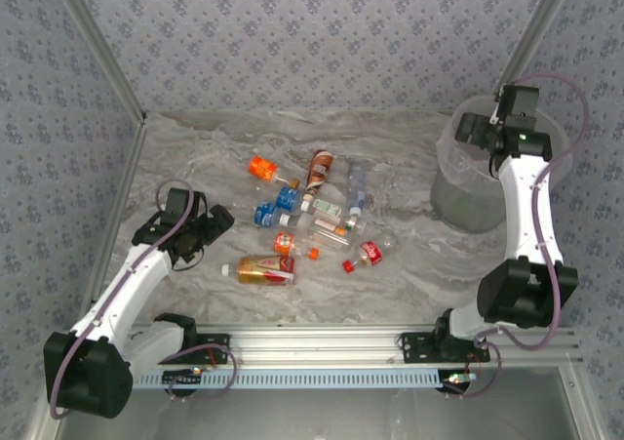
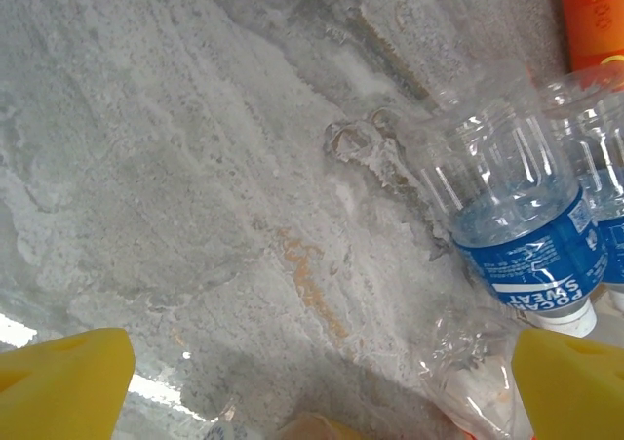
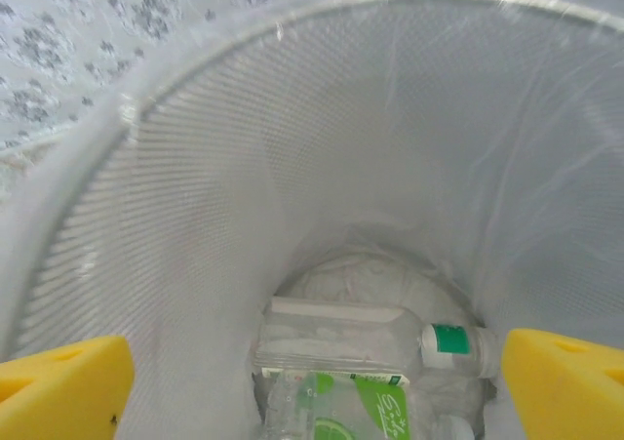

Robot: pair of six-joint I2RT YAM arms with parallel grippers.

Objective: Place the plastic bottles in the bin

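We see the right gripper (image 1: 485, 128) at the upper right of the top picture, hanging right over the bin (image 1: 461, 206). It is up there so a bottle can drop straight in and not miss. In its own camera the right gripper (image 3: 312, 381) has its yellow fingers (image 3: 58, 386) far apart at the two bottom corners, with nothing between them. Down in the bin (image 3: 195, 216) lie a clear bottle with a green cap (image 3: 370, 338) and a green-label bottle (image 3: 375, 406) at the bottom edge of the picture. The rest of the plastic bottles (image 1: 312, 216) lie in a loose bunch in the middle of the table (image 1: 419, 264), well apart from the bin. The left gripper (image 1: 216, 223) sits low at the left side of that bunch. In its camera the left gripper (image 2: 312, 381) is wide apart too, holding nothing, and a blue-label bottle (image 2: 517, 225) lies on the right side of the picture. We think it is open like that so it can close around a bottle next. Most bottles are not in the bin yet, so there is lots left to do.
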